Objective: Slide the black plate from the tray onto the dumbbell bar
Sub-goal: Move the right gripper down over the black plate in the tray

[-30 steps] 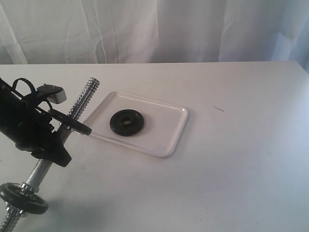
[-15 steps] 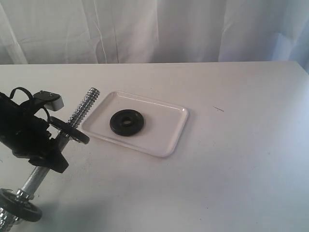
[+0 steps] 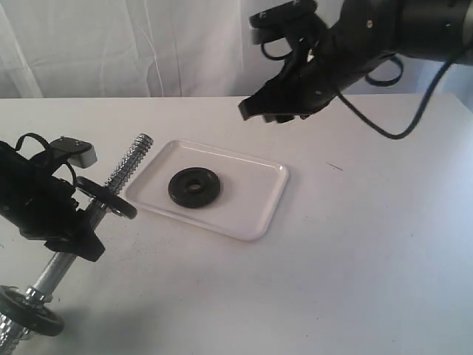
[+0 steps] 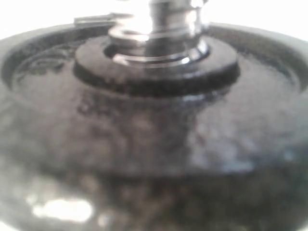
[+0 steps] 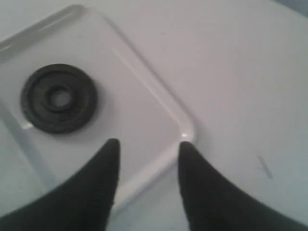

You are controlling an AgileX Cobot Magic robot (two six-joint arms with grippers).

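A black plate (image 3: 194, 187) lies flat in the white tray (image 3: 247, 194), left of its middle. My left gripper (image 3: 74, 225) holds the chrome dumbbell bar (image 3: 127, 161) slanted, threaded end toward the tray. A second black disc (image 3: 108, 198) sits on the bar just above the grip and fills the left wrist view (image 4: 154, 120), hiding the fingers. A third disc (image 3: 31, 314) sits near the bar's lower end. My right gripper (image 3: 267, 112) hangs open high above the tray's far side. In the right wrist view the gripper (image 5: 148, 147) frames the tray (image 5: 134, 106) corner, apart from the plate (image 5: 58, 97).
A white curtain (image 3: 185, 44) hangs behind the white table (image 3: 355, 244). A small dark mark (image 3: 335, 166) shows on the table right of the tray. The right arm's cable (image 3: 384, 129) loops below it.
The right arm has come into view from the upper right, above the tray. The left arm with the bar first dropped slightly and has since held still.
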